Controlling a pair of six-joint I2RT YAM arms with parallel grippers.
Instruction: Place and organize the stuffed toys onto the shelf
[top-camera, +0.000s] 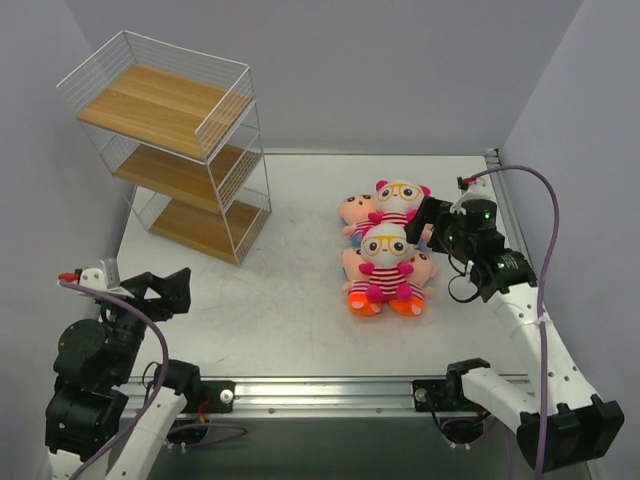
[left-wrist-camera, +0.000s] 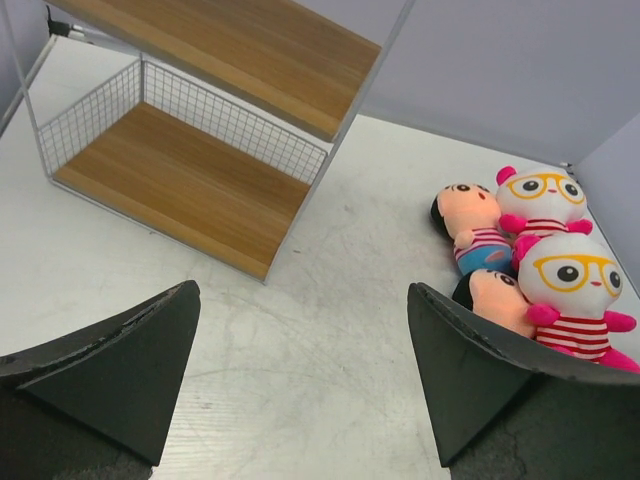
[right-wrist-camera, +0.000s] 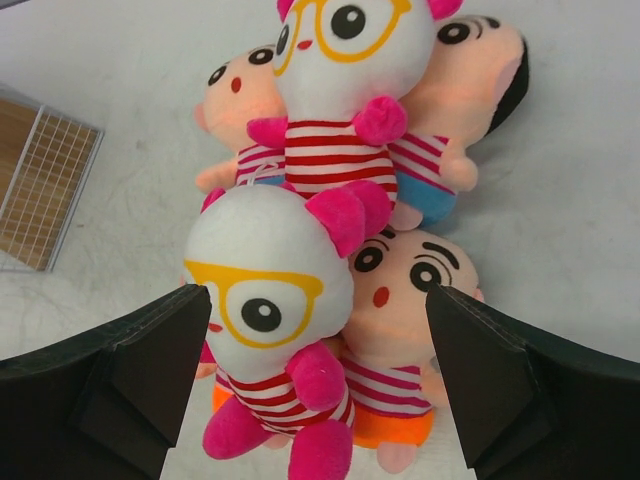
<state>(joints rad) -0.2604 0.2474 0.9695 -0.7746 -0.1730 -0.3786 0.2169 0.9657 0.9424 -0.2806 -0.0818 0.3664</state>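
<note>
In the top view the two white-headed toys (top-camera: 385, 248) lie over the peach-skinned toys (top-camera: 355, 208), so of these only parts show; perhaps four are there, I cannot count them. In the left wrist view the upper edge cuts the shelf (left-wrist-camera: 180, 185) and the right edge cuts the lower white-headed toy. In the right wrist view the top edge cuts the upper toy's head; only a shelf corner shows at left.
</note>
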